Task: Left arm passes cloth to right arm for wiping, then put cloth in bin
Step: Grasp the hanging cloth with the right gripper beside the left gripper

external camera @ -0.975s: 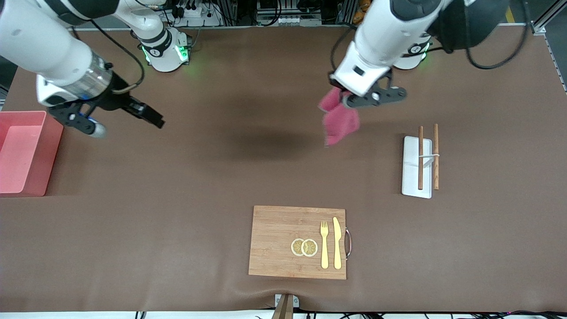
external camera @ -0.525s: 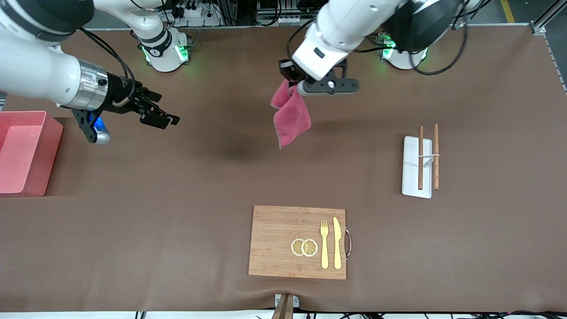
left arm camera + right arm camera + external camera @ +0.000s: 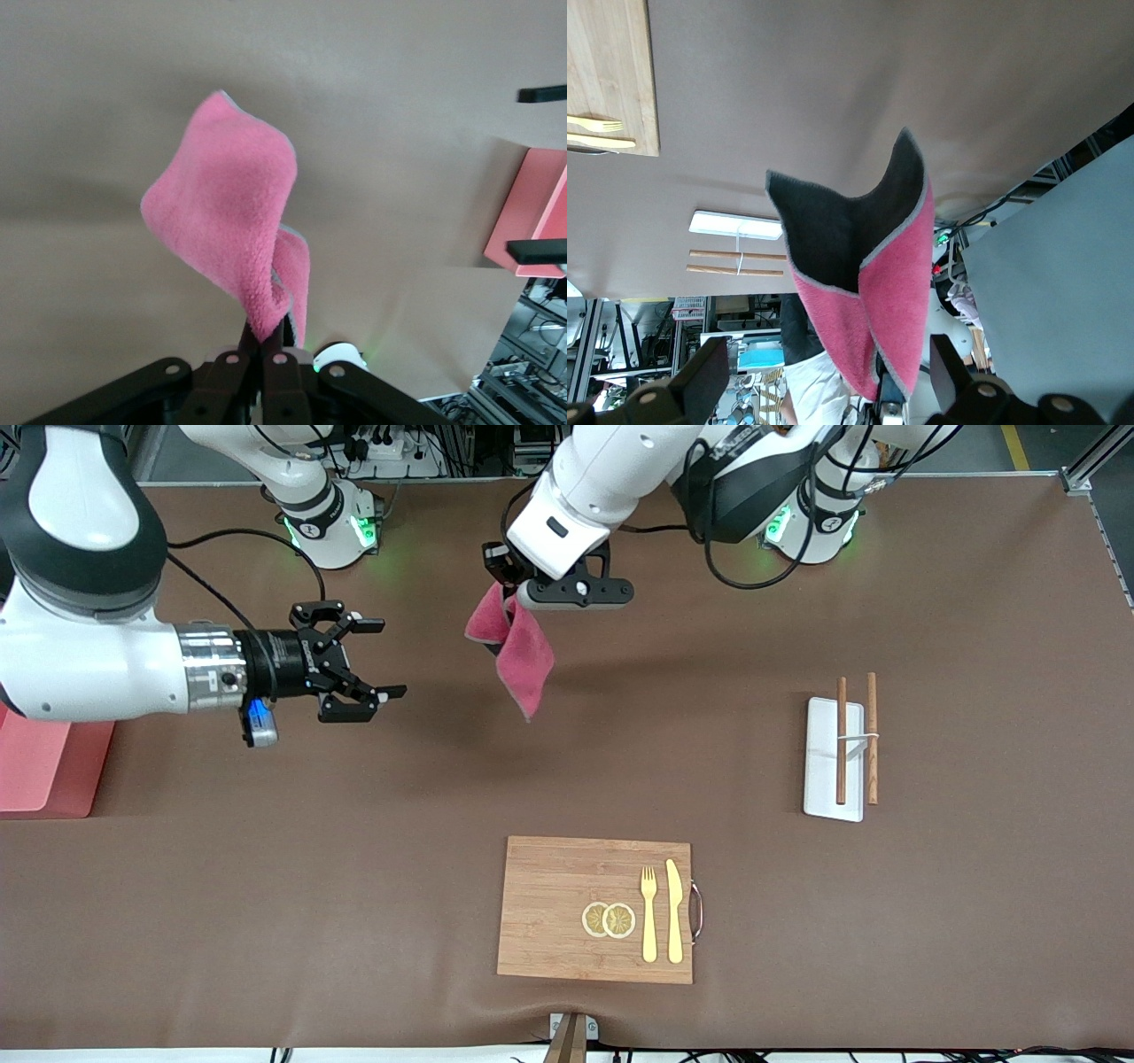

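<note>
Over the table, left end effector [image 3: 507, 593] grips cloth [image 3: 518, 651].

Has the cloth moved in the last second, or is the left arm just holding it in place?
Yes. The cloth, held by the left gripper, has travelled away from the chopstick rest, toward the open right gripper.

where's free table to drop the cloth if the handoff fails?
Bare brown table runs from the bin to the wooden board, and again between the board and the chopstick rest. It is crowded up top: the left gripper holds the cloth in the air, and the open right gripper faces it.
</note>
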### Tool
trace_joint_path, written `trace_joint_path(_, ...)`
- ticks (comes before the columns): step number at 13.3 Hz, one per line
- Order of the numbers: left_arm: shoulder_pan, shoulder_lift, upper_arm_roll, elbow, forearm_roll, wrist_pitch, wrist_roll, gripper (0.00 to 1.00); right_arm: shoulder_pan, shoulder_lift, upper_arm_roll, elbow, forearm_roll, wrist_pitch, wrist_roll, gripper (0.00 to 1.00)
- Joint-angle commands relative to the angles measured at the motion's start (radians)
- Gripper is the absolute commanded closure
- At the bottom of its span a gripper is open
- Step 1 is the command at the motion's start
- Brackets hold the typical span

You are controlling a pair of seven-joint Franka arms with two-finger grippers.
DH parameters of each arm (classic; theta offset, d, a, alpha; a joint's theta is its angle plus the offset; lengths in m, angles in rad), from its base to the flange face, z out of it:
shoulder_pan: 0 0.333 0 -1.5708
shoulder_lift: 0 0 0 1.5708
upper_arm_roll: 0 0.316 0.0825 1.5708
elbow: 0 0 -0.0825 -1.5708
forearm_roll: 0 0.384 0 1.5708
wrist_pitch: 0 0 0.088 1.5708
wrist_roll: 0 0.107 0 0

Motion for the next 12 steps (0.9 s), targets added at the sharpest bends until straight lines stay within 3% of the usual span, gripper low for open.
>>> trace_joint_path(1,-0.004,0.005,0.009,0.022,0.000,0.044,-0.047,1.00,0.028,0.010,0.007,0.012,0.022,0.008,0.044,0.00)
trace_joint_path(11,0.004,0.001,0.030,0.022,0.006,0.219,-0.193,1.00,0.249,-0.025,0.012,-0.047,-0.027,0.120,0.112,0.00)
trace_joint_path(12,0.001,0.001,0.032,0.021,0.006,0.219,-0.194,1.00,0.275,-0.023,0.012,-0.048,-0.027,0.167,0.112,0.18)
